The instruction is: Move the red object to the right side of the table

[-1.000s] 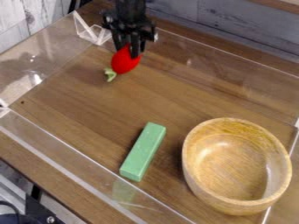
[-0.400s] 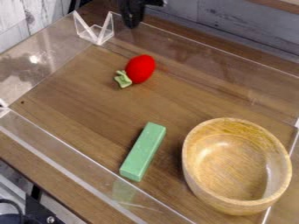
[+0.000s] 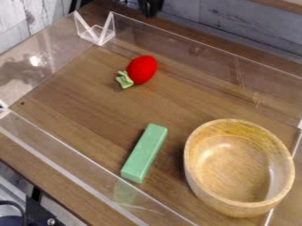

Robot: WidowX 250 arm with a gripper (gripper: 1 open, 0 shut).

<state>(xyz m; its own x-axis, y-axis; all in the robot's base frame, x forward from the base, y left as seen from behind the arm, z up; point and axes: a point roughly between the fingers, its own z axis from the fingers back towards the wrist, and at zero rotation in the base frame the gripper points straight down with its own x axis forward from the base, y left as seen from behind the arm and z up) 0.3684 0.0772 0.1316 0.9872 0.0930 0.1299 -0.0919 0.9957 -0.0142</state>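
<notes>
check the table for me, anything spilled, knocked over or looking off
Nothing stands out: the red object, green block and wooden bowl all rest on the table, with no spill or damage visible.

- Gripper (image 3: 150, 7): cut off at the top edge, dark and blurred; fingertips unclear.
- Black cable (image 3: 14, 212): partly outside the left and bottom edges.
</notes>
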